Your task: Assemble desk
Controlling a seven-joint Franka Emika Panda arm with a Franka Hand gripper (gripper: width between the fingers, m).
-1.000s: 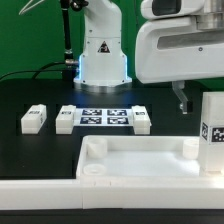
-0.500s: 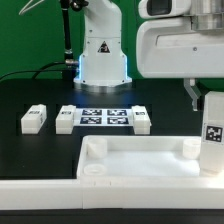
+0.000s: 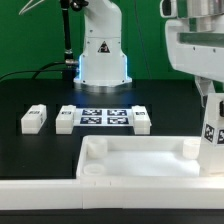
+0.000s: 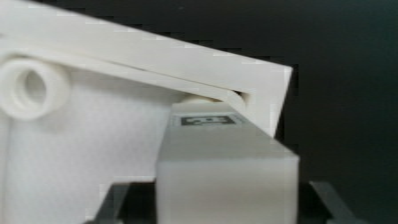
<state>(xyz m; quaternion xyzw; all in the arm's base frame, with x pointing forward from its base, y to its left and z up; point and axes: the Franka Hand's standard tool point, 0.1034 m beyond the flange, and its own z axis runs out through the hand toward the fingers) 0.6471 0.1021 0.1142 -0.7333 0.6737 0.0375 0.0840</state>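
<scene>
Gripper (image 4: 226,206) is now right over the standing leg (image 3: 213,130) and pinches it. Its two dark fingers (image 4: 128,207) press on the leg's two sides. A second ago it was already over the leg, but its fingers were still open. So the grab looks done. I think the next job is to let go of the leg.

The leg stands upright at the exterior view's right edge, just inside the tabletop's rim. The exterior view shows the other legs (image 3: 33,119) lying by the marker board (image 3: 104,117), apart from the tabletop. The wrist view does not show them. Only the wrist view shows the fingers on the leg. In the exterior view the big white hand hides most of that.
</scene>
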